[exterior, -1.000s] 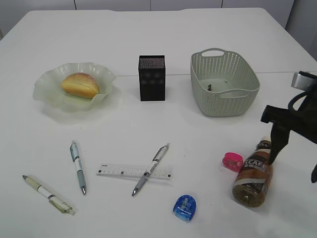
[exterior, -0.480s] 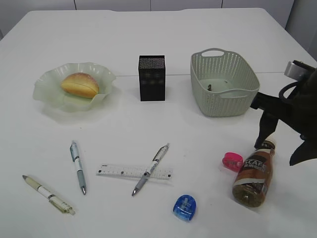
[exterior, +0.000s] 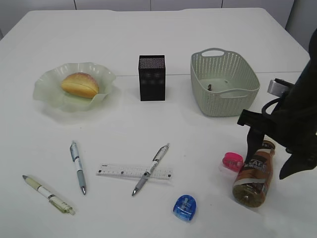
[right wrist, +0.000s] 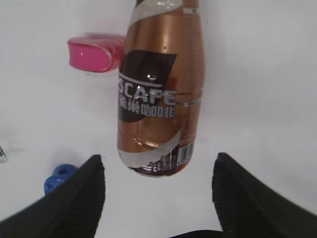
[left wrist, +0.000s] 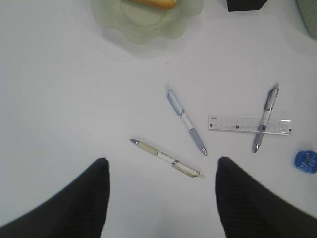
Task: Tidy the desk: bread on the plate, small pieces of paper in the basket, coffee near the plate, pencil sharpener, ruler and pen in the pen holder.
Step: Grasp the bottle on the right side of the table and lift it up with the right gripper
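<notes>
We're looking down at a slant from the near edge of the desk (exterior: 148,29) in the exterior view, facing its far edge and taking in nearly the whole top. The left wrist view is hanging high over the near-left part, facing down and toward the far edge; it's sharing the plate (left wrist: 148,22), three pens, ruler (left wrist: 250,125) and blue sharpener (left wrist: 306,161) with the exterior view. The right wrist view is sitting very close above the near-right corner area, and we're seeing the coffee (right wrist: 159,89) filling the frame, the pink sharpener (right wrist: 94,52) just beside it, both shared with exterior.
</notes>
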